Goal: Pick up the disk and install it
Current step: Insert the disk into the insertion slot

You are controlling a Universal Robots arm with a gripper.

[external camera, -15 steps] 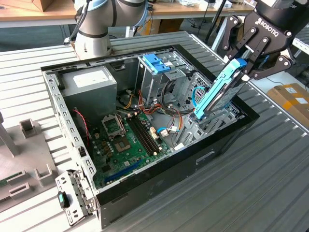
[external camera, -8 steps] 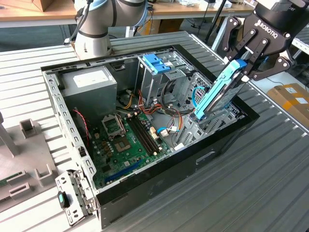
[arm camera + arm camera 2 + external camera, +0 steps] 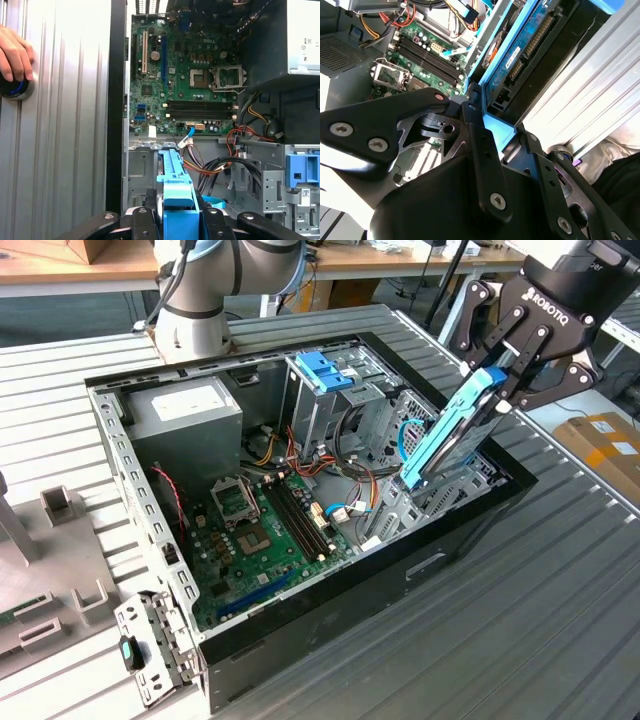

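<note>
Clamping the disk [image 3: 450, 430] by its upper end, held it with the gripper [image 3: 503, 388], fingers pressed tight on the light-blue frame, tilted over the edge of the computer case [image 3: 330, 590] on the exterior view's right. Judged pickup done, seating not yet done.

You have the case [image 3: 330, 610] lying lid-off on the slatted table [image 3: 540, 620], with the arm's base [image 3: 195, 310] behind it. Inside, the motherboard [image 3: 265, 525] lies on the case floor. The power supply [image 3: 190, 420] stands to the exterior view's left of it. The drive cage [image 3: 320, 400] is behind the board, with a latch [image 3: 325, 370] on top. At the exterior view's right end the disk [image 3: 450, 430] is tilted, lower end inside the case, upper end clamped in the gripper [image 3: 503, 385]. In the first wrist view a hand [image 3: 15, 52] rests on a button [image 3: 12, 87] on the table beside the case.
</note>
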